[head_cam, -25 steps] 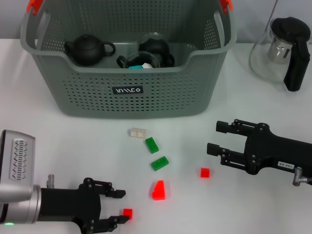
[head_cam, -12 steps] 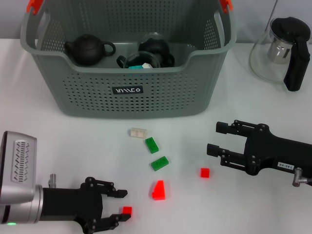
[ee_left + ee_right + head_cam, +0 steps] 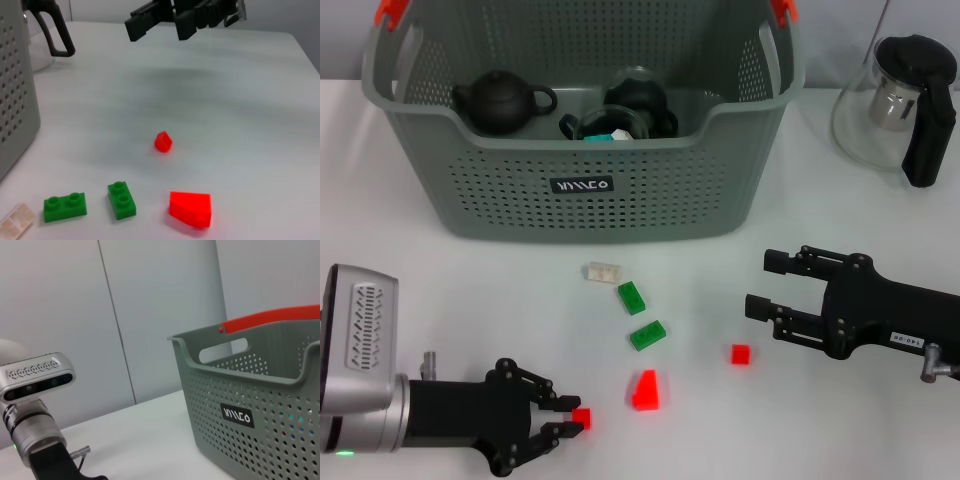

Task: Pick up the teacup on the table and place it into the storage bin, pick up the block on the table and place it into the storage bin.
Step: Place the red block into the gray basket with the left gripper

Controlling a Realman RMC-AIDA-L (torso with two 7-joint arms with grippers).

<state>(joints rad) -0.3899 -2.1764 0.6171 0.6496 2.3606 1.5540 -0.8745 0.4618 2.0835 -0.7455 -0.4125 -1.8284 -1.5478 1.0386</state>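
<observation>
My left gripper [image 3: 574, 417] lies low near the table's front left, closing on a small red block [image 3: 582, 417] between its tips. My right gripper [image 3: 760, 282] hovers open at the right, also seen far off in the left wrist view [image 3: 150, 19]. The grey-green storage bin [image 3: 582, 210] stands at the back, and its wall shows in the right wrist view [image 3: 250, 405]. No teacup shows on the table. Loose blocks lie between the arms: a red wedge [image 3: 644, 390] [image 3: 190, 209], a red cube [image 3: 740, 353] [image 3: 163, 141], two green bricks [image 3: 631, 297] [image 3: 647, 334] and a clear brick [image 3: 602, 271].
Inside the bin sit two black teapots [image 3: 500, 100] [image 3: 638, 100] and a clear glass vessel [image 3: 595, 127]. A glass pitcher with a black handle [image 3: 900, 100] stands at the back right. The left arm's silver wrist housing [image 3: 35, 377] shows in the right wrist view.
The left gripper's fingers have closed in from partly open around the small red block, which shifted slightly up the picture. The right arm has not moved.
</observation>
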